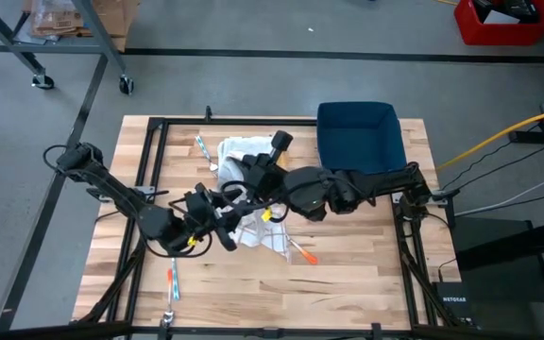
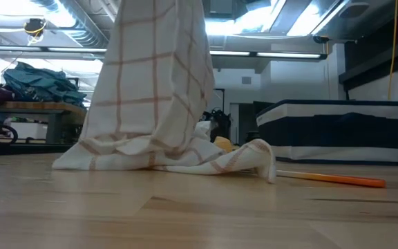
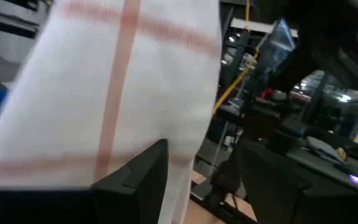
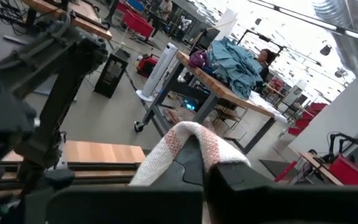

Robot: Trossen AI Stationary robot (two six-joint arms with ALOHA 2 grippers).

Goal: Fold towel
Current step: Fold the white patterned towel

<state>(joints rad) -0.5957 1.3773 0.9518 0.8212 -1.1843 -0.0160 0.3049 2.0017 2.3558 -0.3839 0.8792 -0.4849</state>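
The high view showed both arms meeting over the middle of the frame, where the checked towel (image 1: 253,194) lay bunched on the wooden table (image 1: 366,274) with part of it lifted. The right gripper (image 1: 277,151), reaching in from the right of the frame, was closed tight on a fold of the cloth (its wrist view showed a hump of towel pinched between the fingers (image 4: 194,155)). The left gripper (image 1: 217,227), coming up from the lower left, had its jaws apart with cloth draped against them; whether it truly gripped could not be told. In the low view the towel (image 2: 157,90) hung as a tall column at centre left, its hem pooled on the tabletop, an orange-handled utensil (image 2: 337,180) lying at the right. A dark blue bin (image 1: 359,137) stood at the upper right. The step looked like lifting and spreading the cloth, with no fold yet made. Next, the left gripper would likely need a firm hold on a free corner before the arms drew apart.
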